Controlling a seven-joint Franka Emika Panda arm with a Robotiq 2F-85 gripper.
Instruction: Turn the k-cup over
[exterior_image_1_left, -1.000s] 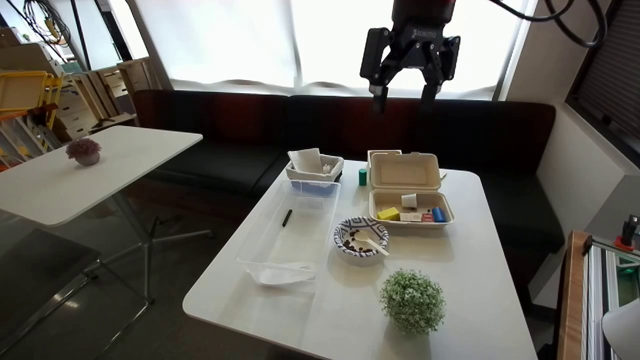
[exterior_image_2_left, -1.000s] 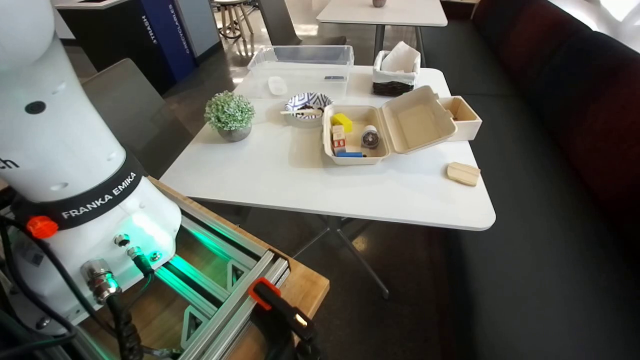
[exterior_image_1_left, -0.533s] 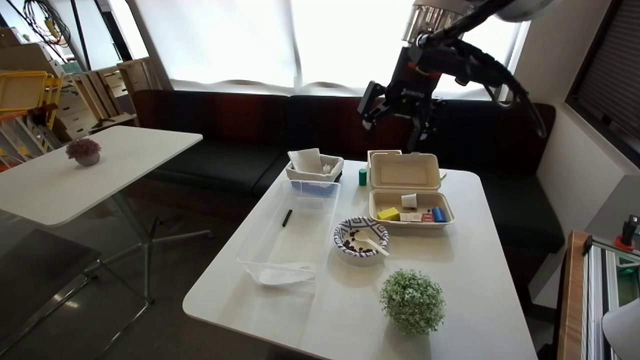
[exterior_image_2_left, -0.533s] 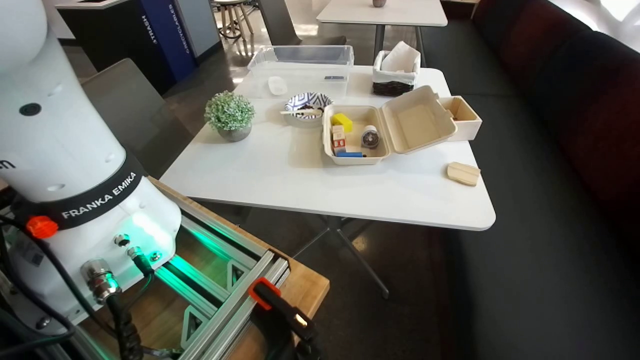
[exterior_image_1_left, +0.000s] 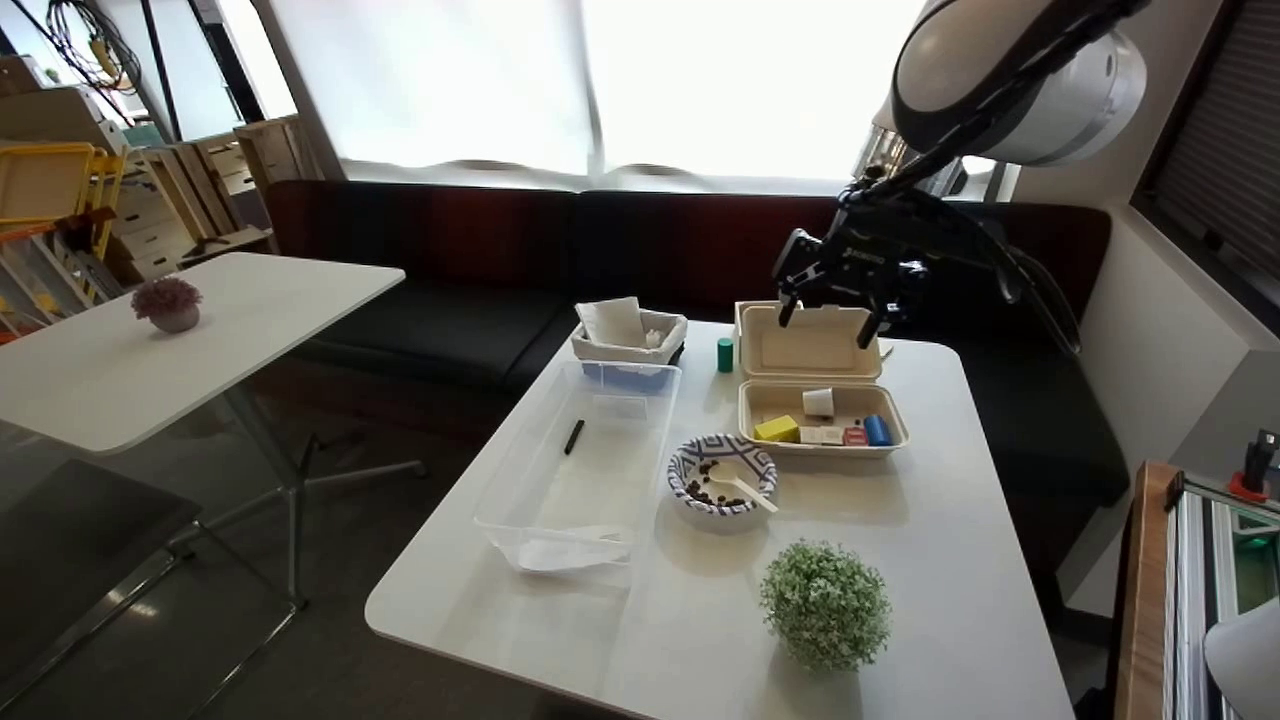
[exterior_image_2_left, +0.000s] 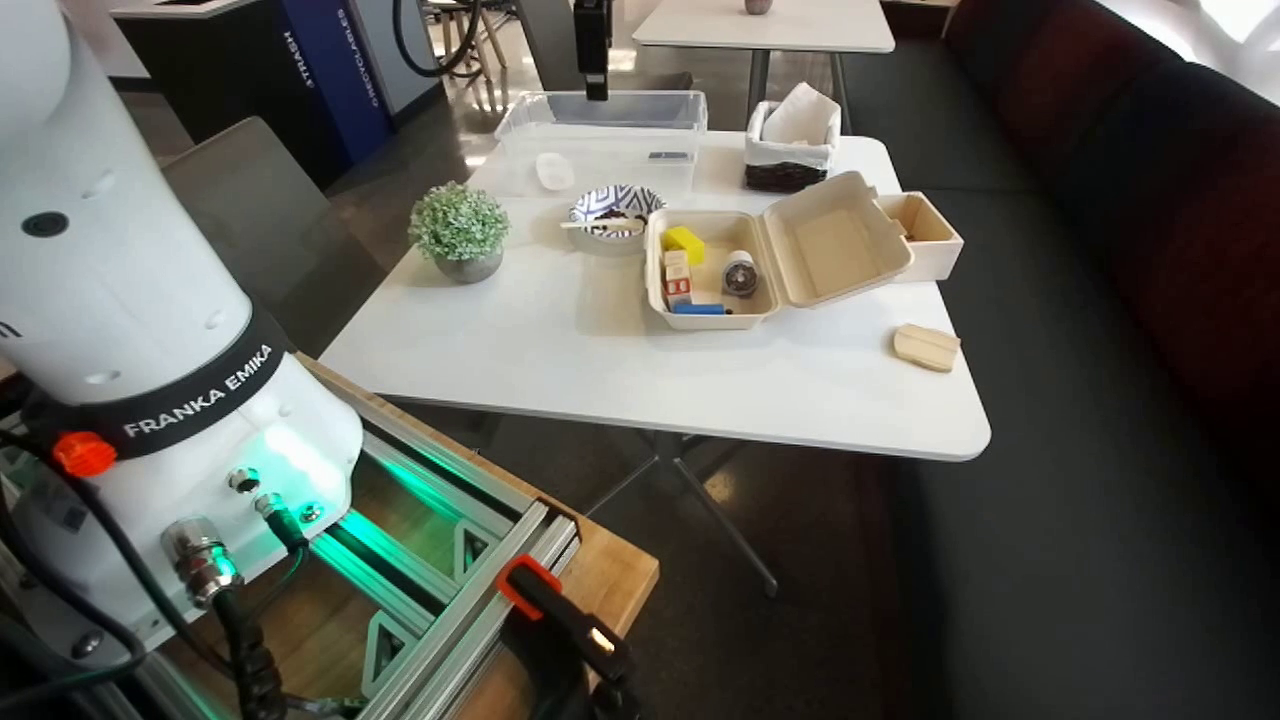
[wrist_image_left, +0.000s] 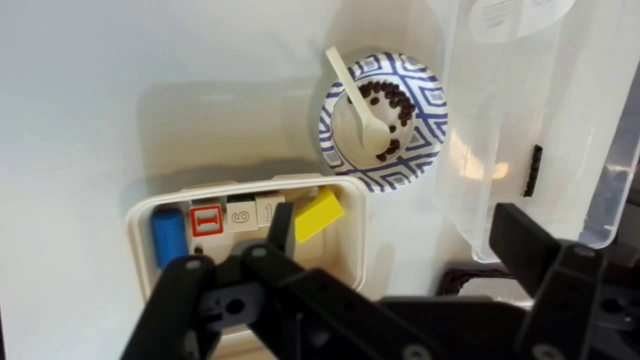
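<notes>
My jaws are spread wide, holding nothing, up above the table (exterior_image_1_left: 950, 520). The k-cup (exterior_image_2_left: 740, 275) is in the box (exterior_image_2_left: 712, 322), on its side, it looks like. I think none of the turning is done: grabbing, flipping and letting go are left.

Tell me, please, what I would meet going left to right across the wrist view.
Blue cylinder, red-framed block, first pale block, second pale block, yellow block, patterned bowl, black stick in the clear bin.
</notes>
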